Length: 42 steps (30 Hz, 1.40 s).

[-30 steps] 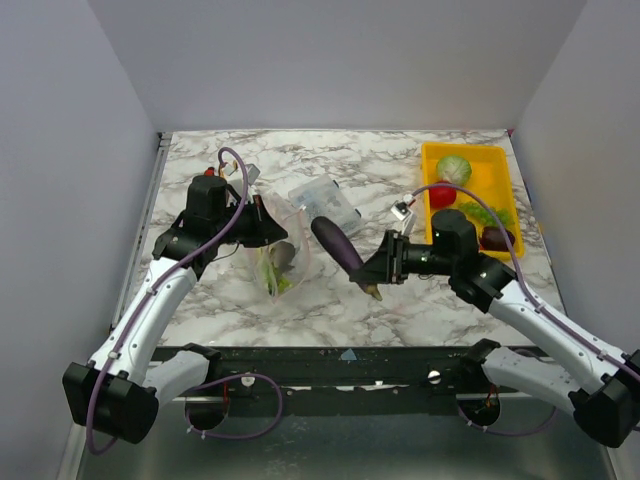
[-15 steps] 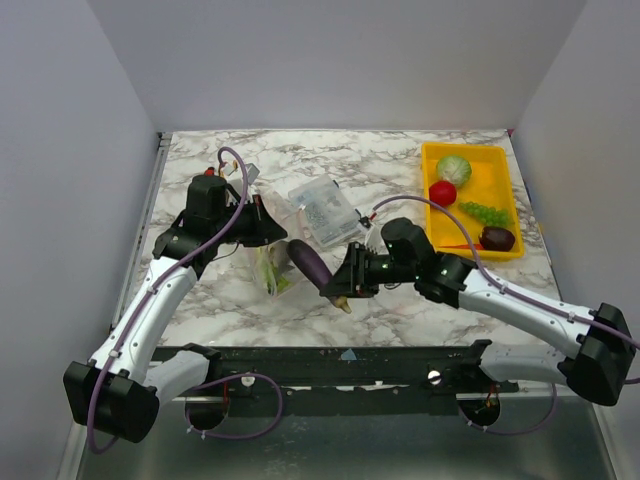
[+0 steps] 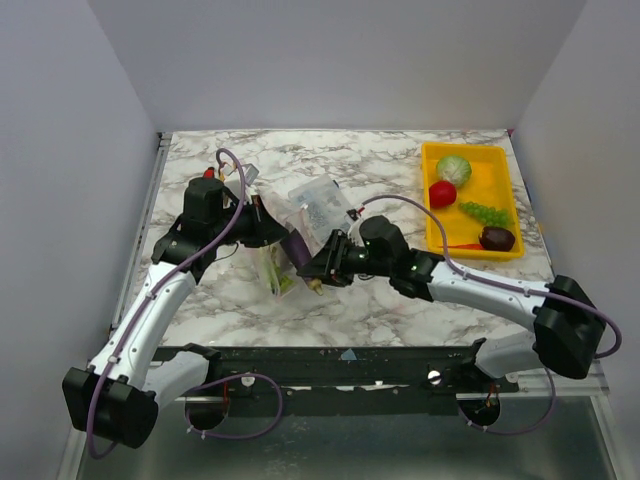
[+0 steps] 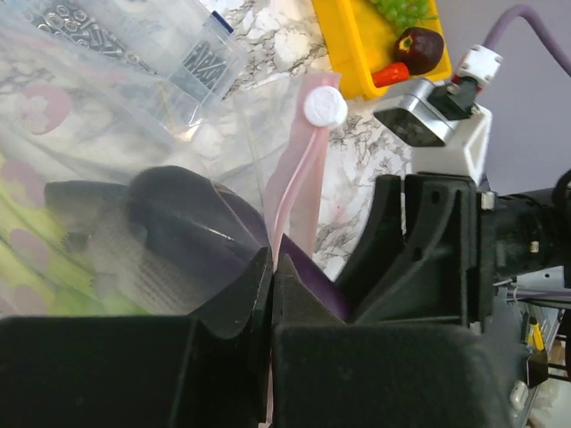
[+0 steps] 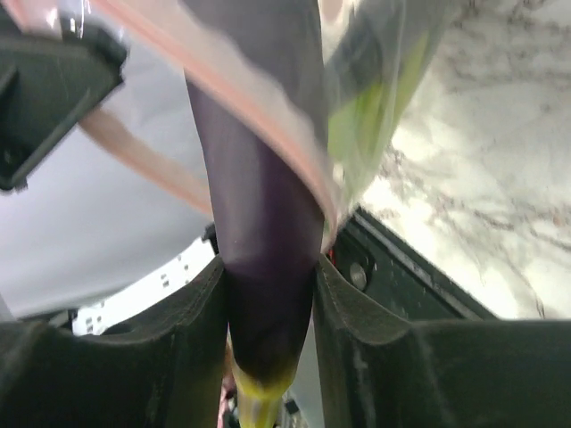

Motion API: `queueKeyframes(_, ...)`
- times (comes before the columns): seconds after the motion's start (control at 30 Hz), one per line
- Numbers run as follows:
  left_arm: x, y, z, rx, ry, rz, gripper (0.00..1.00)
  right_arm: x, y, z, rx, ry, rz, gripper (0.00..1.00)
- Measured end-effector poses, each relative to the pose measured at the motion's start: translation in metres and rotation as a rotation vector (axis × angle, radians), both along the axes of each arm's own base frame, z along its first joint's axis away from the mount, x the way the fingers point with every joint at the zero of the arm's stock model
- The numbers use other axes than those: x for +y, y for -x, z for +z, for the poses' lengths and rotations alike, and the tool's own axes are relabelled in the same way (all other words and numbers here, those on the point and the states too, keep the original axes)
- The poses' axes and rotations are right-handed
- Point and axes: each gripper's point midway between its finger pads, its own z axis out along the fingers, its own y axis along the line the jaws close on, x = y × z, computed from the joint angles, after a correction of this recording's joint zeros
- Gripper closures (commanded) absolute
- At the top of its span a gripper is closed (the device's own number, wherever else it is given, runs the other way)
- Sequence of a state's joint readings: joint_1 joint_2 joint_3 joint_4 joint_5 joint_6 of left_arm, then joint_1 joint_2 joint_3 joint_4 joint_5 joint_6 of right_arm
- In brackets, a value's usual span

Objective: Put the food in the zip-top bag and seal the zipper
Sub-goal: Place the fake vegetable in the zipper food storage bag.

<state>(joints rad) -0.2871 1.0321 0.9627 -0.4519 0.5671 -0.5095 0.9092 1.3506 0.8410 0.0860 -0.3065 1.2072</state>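
Your right jaws, gripping the eggplant [image 3: 297,249], have swung left from the tray [image 3: 497,172]. Its tip now enters the zip-top bag [image 3: 273,270], whose zipper [image 4: 293,183] your left jaws clench. Insertion looks underway.

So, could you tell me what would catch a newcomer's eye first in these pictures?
First, the purple eggplant clamped in the right jaws, its far end pushed into the mouth of the clear bag mid-table. The left jaws pinch that bag by its pink zipper. Then the bright yellow tray at the far right, holding a cabbage, a red fruit, grapes and a maroon piece.
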Motion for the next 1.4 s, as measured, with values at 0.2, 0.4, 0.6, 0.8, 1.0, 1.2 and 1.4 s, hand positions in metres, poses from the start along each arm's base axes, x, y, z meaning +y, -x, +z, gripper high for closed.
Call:
queueKeyframes(0.2,-0.001,0.003,0.003,-0.01,0.012,-0.01,1.0,0.025,-0.031,-0.003,-0.042,-0.01,-0.053,0.4)
queueKeyframes(0.4,-0.001,0.003,0.003,-0.009,0.012,-0.009,1.0,0.028,-0.032,-0.002,-0.103,0.013,-0.027,0.4)
queueKeyframes(0.6,-0.001,0.003,0.003,-0.009,0.012,-0.009,1.0,0.007,-0.015,0.003,-0.187,0.054,0.006,0.39)
queueKeyframes(0.8,-0.001,0.004,0.003,-0.007,0.012,-0.01,1.0,-0.01,-0.004,0.001,-0.241,0.113,0.045,0.42)
queueKeyframes(1.0,-0.001,0.003,0.003,-0.007,0.012,-0.01,1.0,-0.025,0.001,-0.016,-0.242,0.178,0.042,0.43)
queueKeyframes(1.2,-0.001,0.004,0.003,-0.006,0.011,-0.009,1.0,-0.013,-0.004,-0.021,-0.252,0.161,0.045,0.56)
queueKeyframes(1.4,-0.001,0.004,0.002,-0.003,0.01,-0.009,1.0,0.009,0.007,-0.052,-0.21,0.188,0.098,0.78)
